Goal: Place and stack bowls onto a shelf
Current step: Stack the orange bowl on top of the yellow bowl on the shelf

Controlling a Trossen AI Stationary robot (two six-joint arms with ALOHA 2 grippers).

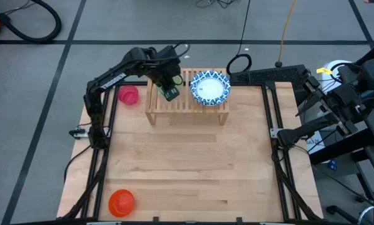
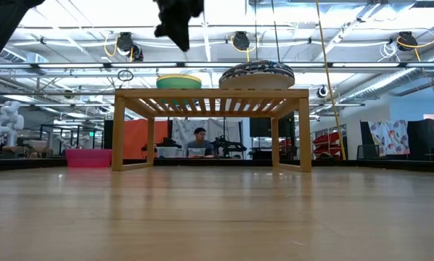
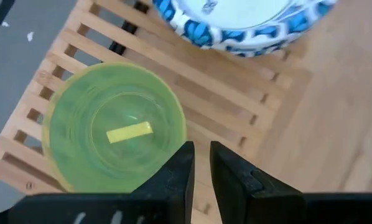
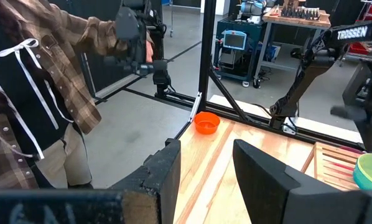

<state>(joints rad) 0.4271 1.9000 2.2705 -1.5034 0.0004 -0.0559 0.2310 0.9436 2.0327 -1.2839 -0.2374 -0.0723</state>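
Note:
The light-wood shelf stands at the table's far side. A stack of blue-patterned bowls rests on its right half. On its left half a yellow bowl sits inside a teal one. My left gripper hovers above the shelf just beside this pair, fingers a narrow gap apart, holding nothing. The pink bowl lies on the table left of the shelf. The orange-red bowl lies at the near left corner. My right gripper waits open beyond the table's right edge.
Bare wood stretches between the shelf and the near edge. Black frame rails run along the table's sides. A person in a plaid shirt stands beside the table in the right wrist view, and another person sits far behind the shelf.

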